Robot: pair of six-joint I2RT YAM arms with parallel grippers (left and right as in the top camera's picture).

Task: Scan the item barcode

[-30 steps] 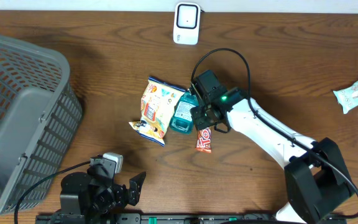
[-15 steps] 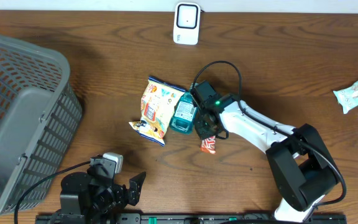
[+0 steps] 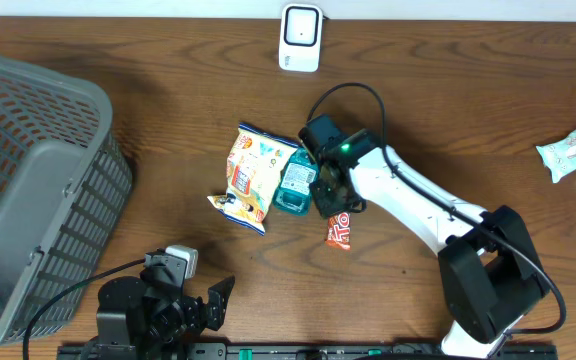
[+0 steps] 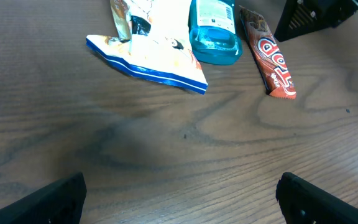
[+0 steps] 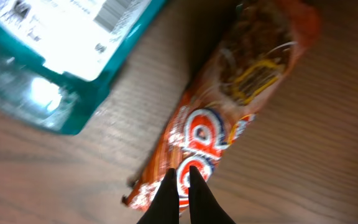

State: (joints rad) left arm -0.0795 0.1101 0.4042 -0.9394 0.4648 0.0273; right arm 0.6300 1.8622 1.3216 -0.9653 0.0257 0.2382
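Starting at the right gripper [image 5: 180, 174]: jaws are pressed together over the red snack bar [image 5: 229, 118], teal bottle [image 5: 55, 56] just left of them. Jaws of the left gripper [image 4: 180, 183] are spread wide; the bar is seen well ahead, to their right.

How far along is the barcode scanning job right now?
Done: nothing yet; the white scanner stands alone at the far edge of the table. In hand: the right claw is shut, tips above the red snack bar, which lies flat; it is not pinched. Left: lift the bar and show its barcode to the scanner.
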